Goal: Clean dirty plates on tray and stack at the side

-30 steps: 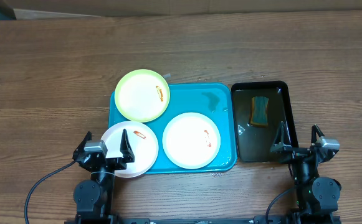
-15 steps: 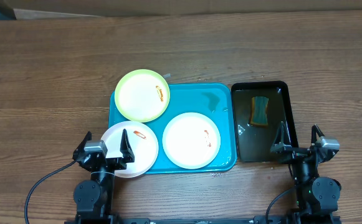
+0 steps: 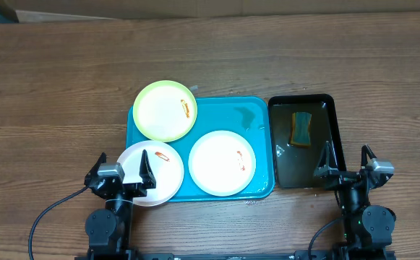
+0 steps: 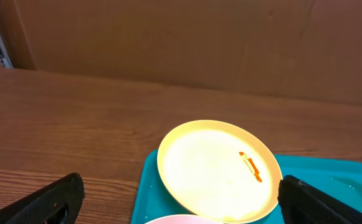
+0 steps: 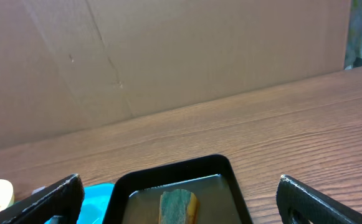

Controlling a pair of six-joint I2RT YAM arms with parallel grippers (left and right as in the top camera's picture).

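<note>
The turquoise tray (image 3: 256, 115) holds three smeared plates. A pale lime-green plate (image 3: 165, 110) overhangs its back left corner and also shows in the left wrist view (image 4: 215, 169). A white plate (image 3: 221, 162) lies at the tray's front middle. Another white plate (image 3: 152, 173) overhangs the front left corner. My left gripper (image 3: 121, 173) is open and empty above that plate's near edge; its fingers show wide apart in the left wrist view (image 4: 181, 202). My right gripper (image 3: 347, 167) is open and empty at the front right.
A black tray (image 3: 305, 165) with water and a green-yellow sponge (image 3: 301, 128) stands right of the turquoise tray; it shows in the right wrist view (image 5: 121, 186) with the sponge (image 5: 177, 207). A cardboard wall (image 4: 181, 37) runs along the table's far edge.
</note>
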